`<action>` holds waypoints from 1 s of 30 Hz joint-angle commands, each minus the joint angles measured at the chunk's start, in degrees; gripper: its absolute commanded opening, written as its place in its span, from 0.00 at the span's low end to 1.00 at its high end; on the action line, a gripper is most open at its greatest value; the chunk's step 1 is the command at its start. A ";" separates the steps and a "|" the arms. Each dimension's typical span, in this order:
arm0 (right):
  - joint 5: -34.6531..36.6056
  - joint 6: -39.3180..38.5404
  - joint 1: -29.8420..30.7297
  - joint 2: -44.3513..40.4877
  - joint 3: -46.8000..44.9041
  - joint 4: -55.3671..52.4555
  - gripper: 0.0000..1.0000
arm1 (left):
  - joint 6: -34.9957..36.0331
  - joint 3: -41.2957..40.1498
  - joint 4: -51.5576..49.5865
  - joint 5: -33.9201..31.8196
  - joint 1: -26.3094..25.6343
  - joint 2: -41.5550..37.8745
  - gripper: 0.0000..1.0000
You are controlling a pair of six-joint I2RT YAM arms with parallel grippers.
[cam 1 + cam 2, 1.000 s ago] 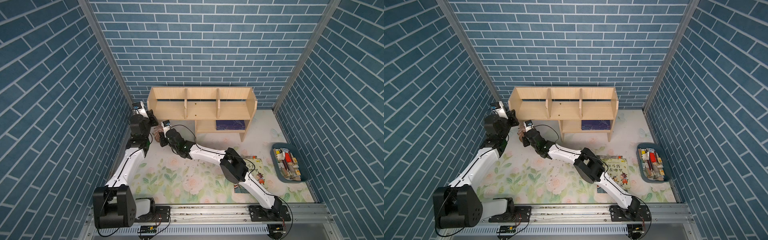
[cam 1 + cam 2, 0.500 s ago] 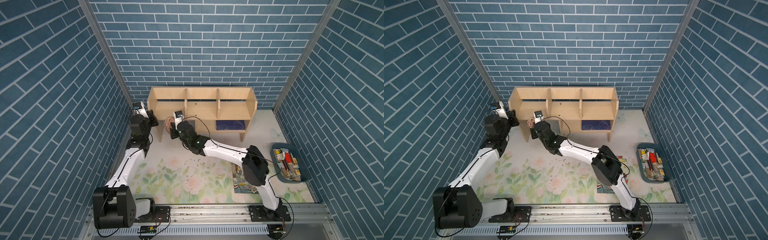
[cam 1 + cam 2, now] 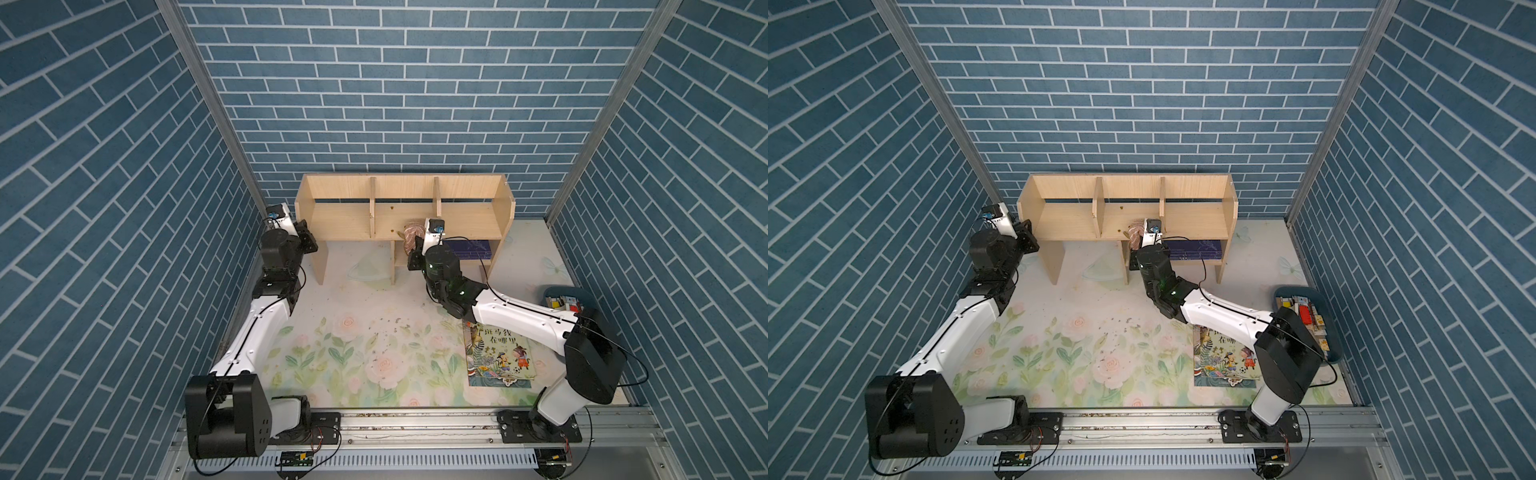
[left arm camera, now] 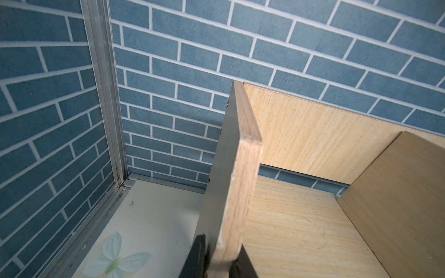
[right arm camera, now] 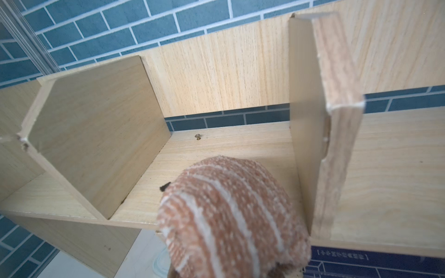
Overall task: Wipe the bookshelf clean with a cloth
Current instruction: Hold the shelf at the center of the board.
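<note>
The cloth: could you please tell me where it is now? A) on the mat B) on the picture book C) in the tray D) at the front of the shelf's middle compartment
D: both top views show the cloth at the front edge of the bookshelf, in its middle compartment.

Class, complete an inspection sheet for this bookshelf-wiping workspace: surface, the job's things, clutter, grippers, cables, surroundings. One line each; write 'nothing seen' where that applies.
Surface: floral mat, dark crumbs scattered mid-mat.
Job's things: bookshelf against the back wall; cloth bunched at the front of its middle compartment; a screw lies further in.
Clutter: picture book flat on the mat; tray of small items at the right edge; dark blue book in the lower cubby.
Grippers: left gripper clamps the bookshelf's side panel; right gripper shut on the cloth.
Cables: black cables loop loose; one hangs before the cubby.
Surroundings: blue brick-pattern walls; metal rail in front.
</note>
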 commanded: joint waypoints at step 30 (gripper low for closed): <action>-6.29 6.58 3.20 10.80 1.04 -2.56 0.00 | -4.37 0.07 -2.23 7.03 -3.40 -1.18 0.00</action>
